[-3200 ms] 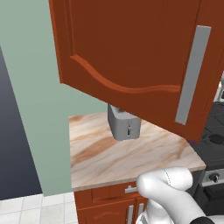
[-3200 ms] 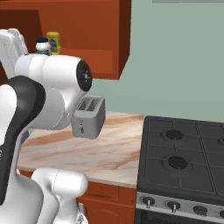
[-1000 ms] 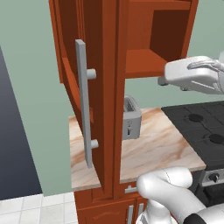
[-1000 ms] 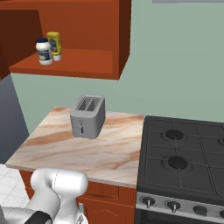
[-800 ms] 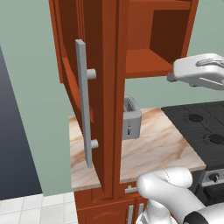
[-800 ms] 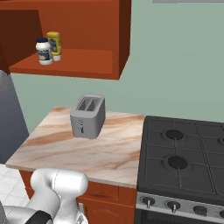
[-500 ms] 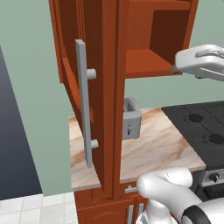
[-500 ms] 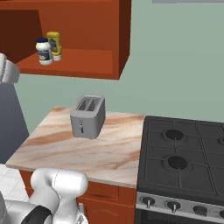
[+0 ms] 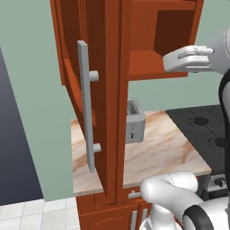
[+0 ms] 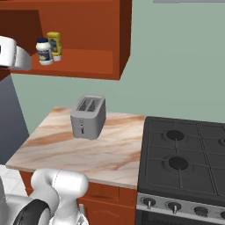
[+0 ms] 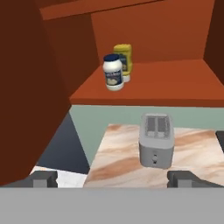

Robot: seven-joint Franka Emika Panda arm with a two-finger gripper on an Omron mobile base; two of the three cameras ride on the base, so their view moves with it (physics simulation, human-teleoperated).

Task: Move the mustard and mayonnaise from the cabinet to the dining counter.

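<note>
Even, bright, rendered light with no glare and no blur; everything is sharp edge to edge. The cabinet (image 9: 148, 31) interior is darker toward its back, and the toaster (image 10: 88, 116) casts no visible shadow on the tabletop (image 10: 110, 149)
</note>
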